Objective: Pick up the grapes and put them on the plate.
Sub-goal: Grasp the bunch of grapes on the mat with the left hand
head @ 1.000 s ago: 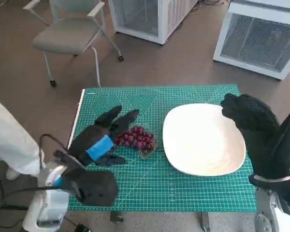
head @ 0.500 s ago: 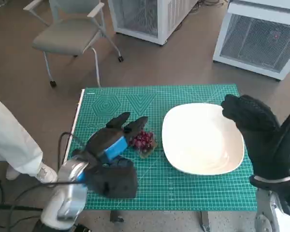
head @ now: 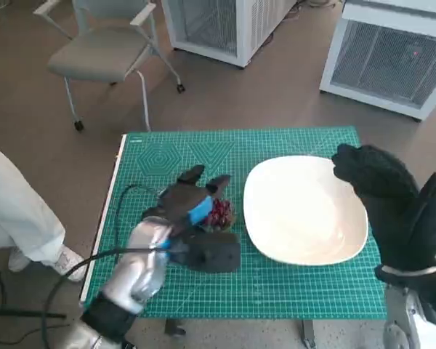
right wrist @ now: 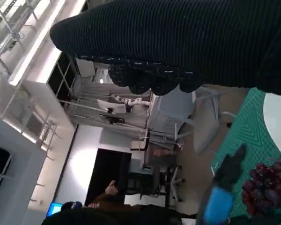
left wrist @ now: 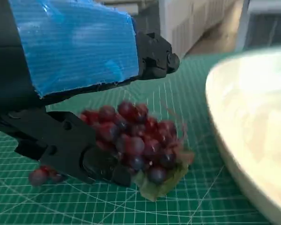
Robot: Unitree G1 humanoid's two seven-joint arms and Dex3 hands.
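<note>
You're seeing a grey chair [head: 105,51] sitting at ten o'clock beyond the green cutting mat [head: 291,291], white cabinets [head: 392,54] standing at two.

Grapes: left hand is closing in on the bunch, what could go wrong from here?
1. The left hand has fingers and thumb on opposite sides of the grapes; a partial hold could let the bunch sag or drop.
2. One or two grapes lie apart behind the fingers and may be left on the mat.
3. The plate rim is close beside the bunch, so a low carry could bump it.
</note>
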